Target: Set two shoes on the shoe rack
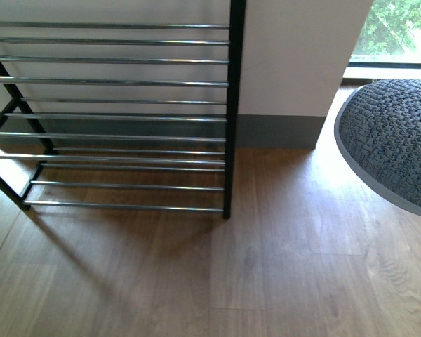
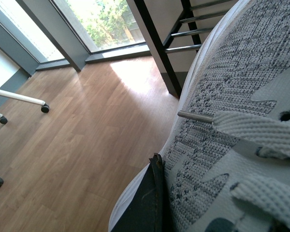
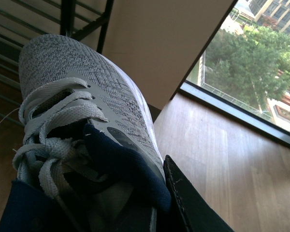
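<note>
Shoe rack (image 1: 126, 119) at left against wall (image 1: 295, 56); sneaker (image 1: 396, 140) at right.

No text, label, brand or number can be read anywhere

Sneaker (image 3: 111, 92): grey speckled knit, white laces, navy lining. Shoe rack (image 1: 233, 105): black frame, chrome bars.

Left fingers (image 2: 145, 208) clamp one sneaker (image 2: 222, 96), right fingers (image 3: 188, 203) clamp the same sneaker.
</note>
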`<state>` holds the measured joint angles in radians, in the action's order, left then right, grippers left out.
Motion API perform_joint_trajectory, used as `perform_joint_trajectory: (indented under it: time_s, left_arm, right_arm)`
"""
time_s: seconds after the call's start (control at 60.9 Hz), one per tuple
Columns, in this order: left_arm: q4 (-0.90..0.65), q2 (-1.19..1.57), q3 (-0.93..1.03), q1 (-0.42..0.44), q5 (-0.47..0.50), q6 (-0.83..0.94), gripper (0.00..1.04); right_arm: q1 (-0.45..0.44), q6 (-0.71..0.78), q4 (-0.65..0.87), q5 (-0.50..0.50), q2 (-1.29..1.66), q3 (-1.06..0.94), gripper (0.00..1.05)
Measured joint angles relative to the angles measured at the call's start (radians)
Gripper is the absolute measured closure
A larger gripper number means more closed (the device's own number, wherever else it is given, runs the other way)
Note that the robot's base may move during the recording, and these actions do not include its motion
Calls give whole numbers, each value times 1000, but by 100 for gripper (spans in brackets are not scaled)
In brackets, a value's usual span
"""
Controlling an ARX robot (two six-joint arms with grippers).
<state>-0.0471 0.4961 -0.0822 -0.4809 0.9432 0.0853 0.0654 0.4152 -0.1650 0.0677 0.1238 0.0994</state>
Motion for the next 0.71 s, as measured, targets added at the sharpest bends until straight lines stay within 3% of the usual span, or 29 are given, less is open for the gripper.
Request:
perform_joint_trajectory:
  time_s: [0.706]
  left_arm:
    - [-2,0,2,0,13,0,103]
  right_arm:
    - [0,-1,0,0,-1,-4,103]
